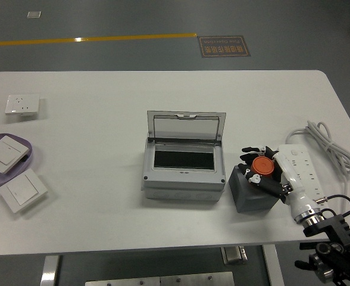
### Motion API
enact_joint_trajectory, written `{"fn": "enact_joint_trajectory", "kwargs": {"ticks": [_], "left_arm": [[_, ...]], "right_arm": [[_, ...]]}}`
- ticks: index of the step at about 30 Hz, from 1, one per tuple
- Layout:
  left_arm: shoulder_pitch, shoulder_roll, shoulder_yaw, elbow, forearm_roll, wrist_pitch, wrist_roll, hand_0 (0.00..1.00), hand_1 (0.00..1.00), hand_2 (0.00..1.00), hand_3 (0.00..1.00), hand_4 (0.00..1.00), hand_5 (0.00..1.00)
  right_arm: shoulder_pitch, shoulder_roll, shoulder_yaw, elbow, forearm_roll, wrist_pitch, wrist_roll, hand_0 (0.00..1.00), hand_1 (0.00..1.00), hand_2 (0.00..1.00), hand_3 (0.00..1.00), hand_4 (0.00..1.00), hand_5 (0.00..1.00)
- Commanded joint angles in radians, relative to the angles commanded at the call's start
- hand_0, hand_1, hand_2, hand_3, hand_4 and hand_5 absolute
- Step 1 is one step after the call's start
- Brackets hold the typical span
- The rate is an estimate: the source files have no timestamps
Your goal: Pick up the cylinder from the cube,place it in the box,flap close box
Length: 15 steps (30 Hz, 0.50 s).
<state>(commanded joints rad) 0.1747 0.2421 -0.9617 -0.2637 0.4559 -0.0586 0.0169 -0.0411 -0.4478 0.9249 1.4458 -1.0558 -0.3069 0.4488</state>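
Note:
An orange cylinder (262,165) stands on top of a dark grey cube (253,192) right of the middle of the table. My right hand (258,163) comes in from the lower right and its black fingers are curled around the cylinder. A grey box (181,164) sits just left of the cube, its clear flap lid (186,126) standing open at the back and its dark inside showing. My left hand is out of view.
A white power strip (299,170) with a coiled cable (328,146) lies right of the cube. At the far left are a white socket plate (23,104), a purple tray (27,148) holding a switch, and another white switch (22,190).

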Motion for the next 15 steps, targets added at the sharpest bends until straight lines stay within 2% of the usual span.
{"fn": "enact_joint_trajectory", "kwargs": {"ticks": [13, 14, 15], "left_arm": [[0.001, -0.002, -0.002, 0.0, -0.002, 0.0, -0.002, 0.616, 0.655, 0.618, 0.642, 0.694, 0.113], [0.001, -0.002, -0.002, 0.001, -0.002, 0.0, -0.002, 0.617, 0.655, 0.619, 0.642, 0.694, 0.114], [0.001, -0.002, -0.003, 0.001, -0.002, 0.0, -0.002, 0.617, 0.655, 0.619, 0.642, 0.694, 0.114]], "right_arm": [[0.018, -0.013, -0.017, 0.012, 0.005, -0.022, -0.008, 0.636, 0.551, 0.49, 0.53, 0.427, 0.002], [0.022, -0.014, -0.017, 0.014, 0.005, -0.027, -0.007, 0.486, 0.487, 0.431, 0.44, 0.028, 0.002], [0.025, -0.014, -0.016, 0.016, 0.005, -0.03, -0.007, 0.486, 0.487, 0.431, 0.44, 0.028, 0.002]]}}
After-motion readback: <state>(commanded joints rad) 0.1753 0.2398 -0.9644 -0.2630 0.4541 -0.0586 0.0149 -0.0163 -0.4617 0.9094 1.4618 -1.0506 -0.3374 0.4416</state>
